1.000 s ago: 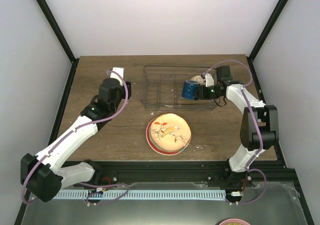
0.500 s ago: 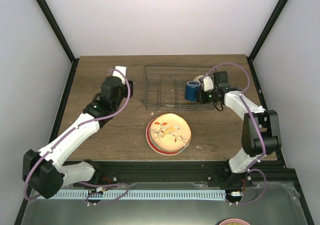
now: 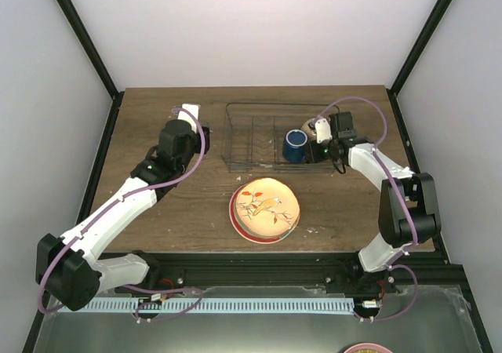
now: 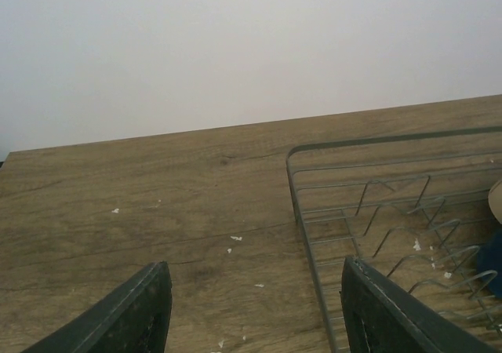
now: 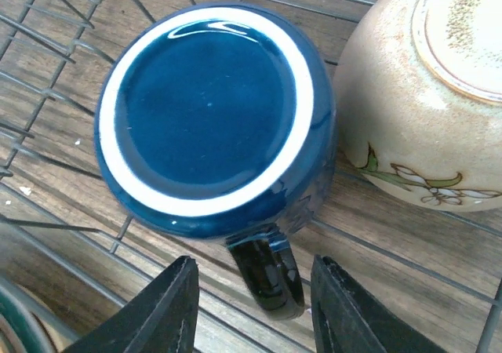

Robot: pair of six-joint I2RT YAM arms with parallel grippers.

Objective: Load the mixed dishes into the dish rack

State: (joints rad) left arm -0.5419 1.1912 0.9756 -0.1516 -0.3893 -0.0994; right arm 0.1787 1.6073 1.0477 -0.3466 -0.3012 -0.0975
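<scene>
The dark blue mug (image 3: 296, 143) stands base-up in the right part of the dark wire dish rack (image 3: 235, 137). The cream bowl (image 3: 311, 127) lies upside down beside it. My right gripper (image 3: 318, 147) is open just right of the mug. In the right wrist view, its fingers straddle the mug's handle (image 5: 267, 278) without touching. The mug's base (image 5: 208, 110) and the bowl (image 5: 427, 86) fill that view. My left gripper (image 3: 185, 124) is open and empty over the table left of the rack. A stack of plates (image 3: 264, 209), bird plate on top, lies in front of the rack.
The left wrist view shows the open left gripper (image 4: 255, 298) above bare wood, with the rack's left corner (image 4: 302, 212) and its dividers to the right. Dark frame posts and white walls close the table's back and sides.
The right gripper has lowered the mug into the rack, set it base-up and opened off it. The left arm has shifted slightly.
</scene>
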